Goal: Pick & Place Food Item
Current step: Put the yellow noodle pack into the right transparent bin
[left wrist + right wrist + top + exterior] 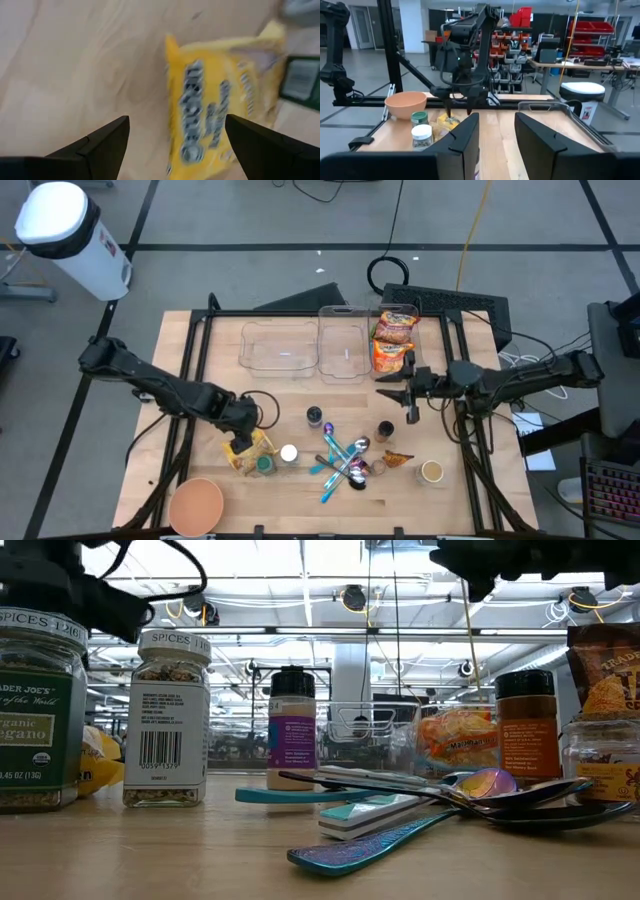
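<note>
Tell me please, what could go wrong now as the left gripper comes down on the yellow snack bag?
1. The left gripper is open right above the yellow snack bag, which lies flat; the fingers may slide off or pinch only film.
2. The green-lidded jar and white-lidded jar stand close beside the bag and might be knocked over.
3. The right gripper waits mid-table, possibly in the path to the clear containers.

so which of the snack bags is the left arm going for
The yellow crinkly snack bag near the pink bowl: the left gripper's open fingers hang right over it, while the two orange snack bags lie in the clear container at the far side.
</note>
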Available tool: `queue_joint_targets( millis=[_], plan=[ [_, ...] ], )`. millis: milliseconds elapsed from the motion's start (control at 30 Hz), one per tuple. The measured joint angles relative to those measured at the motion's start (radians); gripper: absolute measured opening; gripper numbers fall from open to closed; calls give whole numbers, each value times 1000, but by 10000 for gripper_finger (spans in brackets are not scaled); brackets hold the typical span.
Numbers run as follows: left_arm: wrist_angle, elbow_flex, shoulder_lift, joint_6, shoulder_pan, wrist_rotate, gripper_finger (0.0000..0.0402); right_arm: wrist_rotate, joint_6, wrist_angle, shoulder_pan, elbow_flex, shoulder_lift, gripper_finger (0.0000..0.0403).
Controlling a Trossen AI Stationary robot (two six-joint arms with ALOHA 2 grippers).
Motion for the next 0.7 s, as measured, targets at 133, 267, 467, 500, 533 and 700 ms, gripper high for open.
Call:
queue_joint_targets(
  millis=[133,267,467,500,533,700],
  plan=[
    [121,-56,0,30,1,8,337,0,6,-8,-3,0,1,116],
    [136,-93,0,25,0,16,337,0,8,-14,-3,0,1,116],
    [129,-118,-1,4,0,17,313,0,8,-13,-3,0,1,116],
    [131,-118,-1,10,0,21,299,0,8,-13,-3,0,1,116],
    [135,-118,-1,12,0,24,284,0,8,-13,-3,0,1,116],
    [141,-118,-1,18,1,58,187,0,8,-14,-3,0,1,116]
  ],
)
